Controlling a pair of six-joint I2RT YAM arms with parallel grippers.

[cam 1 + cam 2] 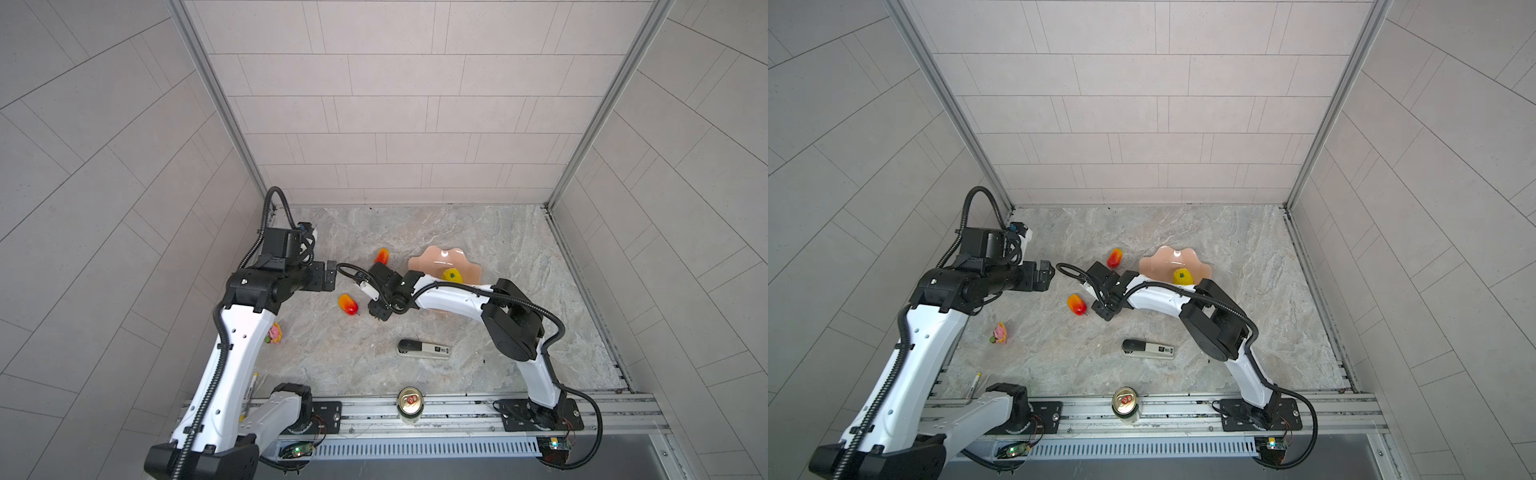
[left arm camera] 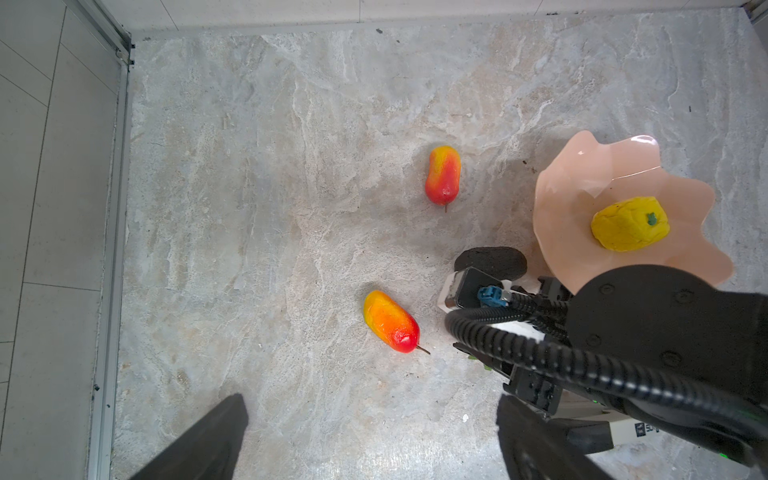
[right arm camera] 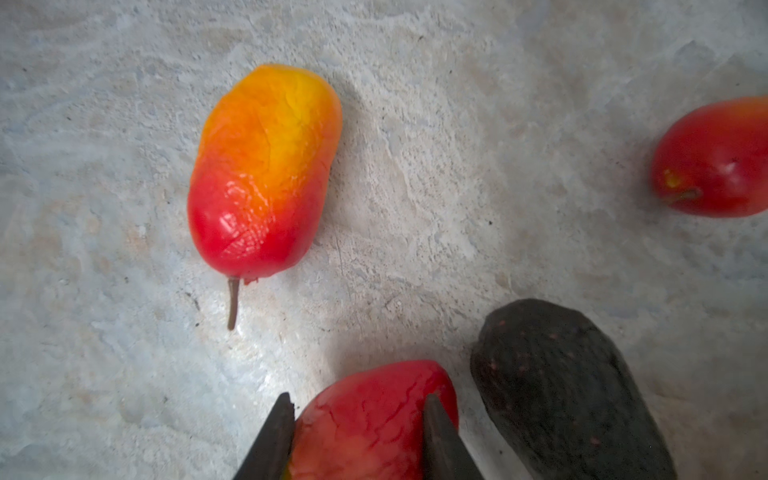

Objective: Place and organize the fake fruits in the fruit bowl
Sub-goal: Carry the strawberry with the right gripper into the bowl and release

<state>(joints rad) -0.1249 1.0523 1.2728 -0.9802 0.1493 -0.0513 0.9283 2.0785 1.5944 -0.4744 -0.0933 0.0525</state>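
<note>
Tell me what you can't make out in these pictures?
- Red fruit in the right tool: cut off by the right wrist view's edge; the right arm hides it in both top views.
- Avocado: partly behind that arm, left wrist view.
- Pink object: too small to identify in a top view.

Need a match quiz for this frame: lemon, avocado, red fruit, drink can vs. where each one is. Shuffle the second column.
1 lemon
2 avocado
3 red fruit
4 drink can

A gripped by the right pincer
B standing by the front rail
C inside the fruit bowl
D lying on the table, next to the bowl

Pairs: 1-C, 2-D, 3-A, 4-B
</note>
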